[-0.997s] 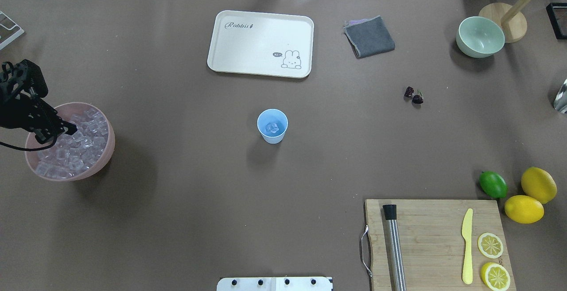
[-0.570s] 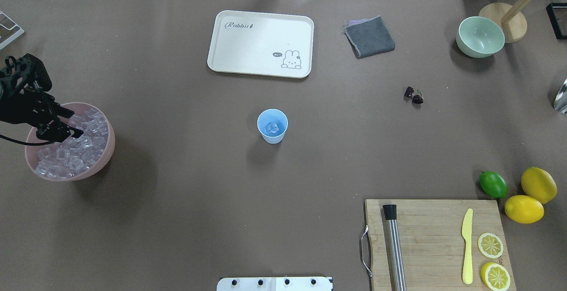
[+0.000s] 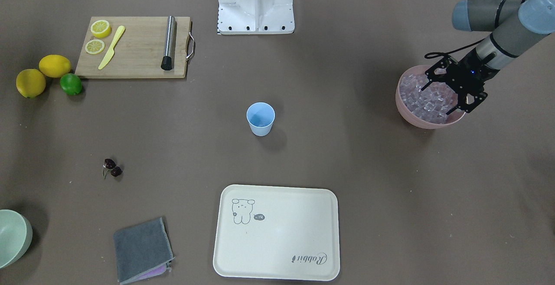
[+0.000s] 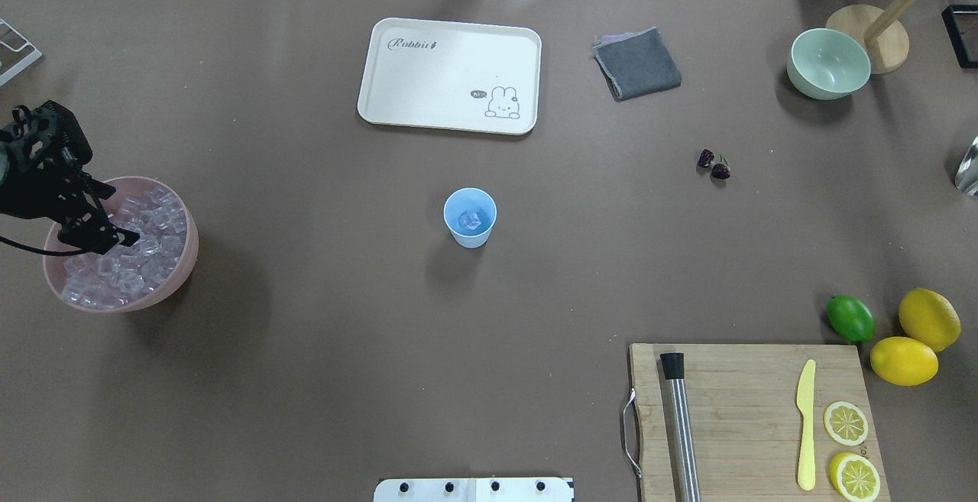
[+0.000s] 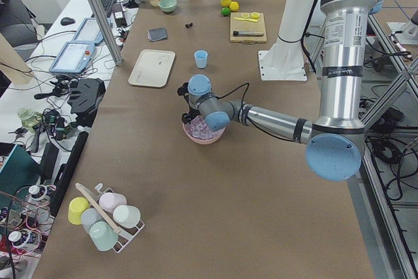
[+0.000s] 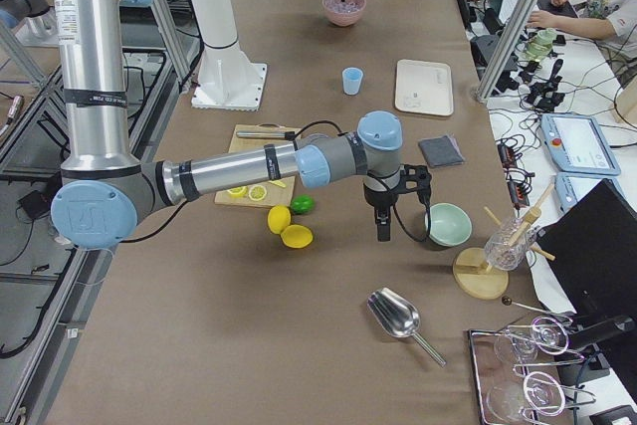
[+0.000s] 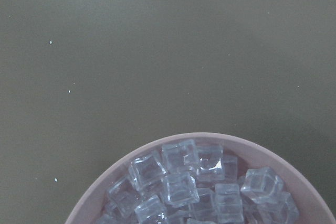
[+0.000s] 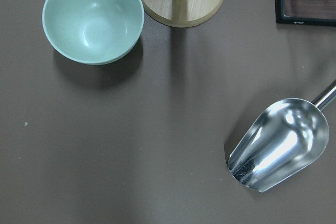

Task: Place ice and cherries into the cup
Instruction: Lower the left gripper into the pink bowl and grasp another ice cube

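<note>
While desk [image 4: 306, 380] carries tray [image 4: 451, 74] & cutting board [image 4: 749, 410], pink bowl [image 4: 182, 269] sits at L edge, heaped w/ ice [image 4: 145, 250]; L end effector [image 4: 124, 216] hangs over it, fingers spread wide. Cup [image 4: 470, 217] mid-desk, well apart from bowl, ice inside. Cherries [image 4: 714, 164] on desk R of cup. R end effector [image 6: 383, 231]: open, empty.

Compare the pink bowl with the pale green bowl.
The pink bowl is heaped with ice cubes; the pale green bowl is empty. The pink bowl looks wider than the pale green bowl. The left gripper hangs open over the pink bowl, not the pale green bowl. Both stand upright.
</note>
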Robot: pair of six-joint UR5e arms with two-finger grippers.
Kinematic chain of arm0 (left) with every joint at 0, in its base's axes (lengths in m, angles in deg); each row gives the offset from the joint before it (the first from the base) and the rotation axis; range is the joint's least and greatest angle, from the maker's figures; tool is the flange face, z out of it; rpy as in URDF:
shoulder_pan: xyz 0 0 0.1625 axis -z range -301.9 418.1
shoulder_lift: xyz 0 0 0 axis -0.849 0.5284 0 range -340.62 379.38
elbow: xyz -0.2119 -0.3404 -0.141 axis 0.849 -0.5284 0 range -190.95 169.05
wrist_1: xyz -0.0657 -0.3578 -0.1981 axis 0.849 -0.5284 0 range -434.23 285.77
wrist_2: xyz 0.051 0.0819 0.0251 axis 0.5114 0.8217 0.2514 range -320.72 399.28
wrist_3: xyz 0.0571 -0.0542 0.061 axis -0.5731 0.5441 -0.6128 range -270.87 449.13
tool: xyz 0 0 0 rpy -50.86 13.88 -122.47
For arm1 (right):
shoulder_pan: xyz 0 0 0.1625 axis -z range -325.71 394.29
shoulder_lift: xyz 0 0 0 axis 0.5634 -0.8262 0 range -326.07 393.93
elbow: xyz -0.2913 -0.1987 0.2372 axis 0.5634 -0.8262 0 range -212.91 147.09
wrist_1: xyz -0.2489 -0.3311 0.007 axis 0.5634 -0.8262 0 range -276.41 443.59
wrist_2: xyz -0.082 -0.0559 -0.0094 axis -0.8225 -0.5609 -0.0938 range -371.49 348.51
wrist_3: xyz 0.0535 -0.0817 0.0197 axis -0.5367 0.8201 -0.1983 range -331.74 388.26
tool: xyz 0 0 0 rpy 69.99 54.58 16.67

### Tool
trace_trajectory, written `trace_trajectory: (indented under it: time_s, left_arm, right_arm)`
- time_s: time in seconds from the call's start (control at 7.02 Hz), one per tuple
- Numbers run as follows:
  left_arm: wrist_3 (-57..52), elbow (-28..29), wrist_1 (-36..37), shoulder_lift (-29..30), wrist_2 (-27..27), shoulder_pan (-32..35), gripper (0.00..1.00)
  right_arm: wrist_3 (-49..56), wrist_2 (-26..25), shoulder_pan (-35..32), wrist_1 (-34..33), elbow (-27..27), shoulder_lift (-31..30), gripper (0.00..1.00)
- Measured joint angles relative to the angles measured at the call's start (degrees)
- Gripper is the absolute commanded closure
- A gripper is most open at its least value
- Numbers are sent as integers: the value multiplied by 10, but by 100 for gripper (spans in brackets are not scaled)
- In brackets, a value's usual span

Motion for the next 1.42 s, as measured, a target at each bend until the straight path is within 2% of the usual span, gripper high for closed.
trace_trajectory:
  time_s: [0.85,1.28,1.42]
  left_arm:
    - [-1,22,0,6,5,-22,3]
    - [1,20,-9,5,48,-46,4]
    - [2,19,-17,2,52,-49,45]
  right_arm:
    - [-1,1,0,14,-7,-7,0]
    - [-1,4,1,14,-6,-11,0]
    - [-1,4,1,14,-6,-12,0]
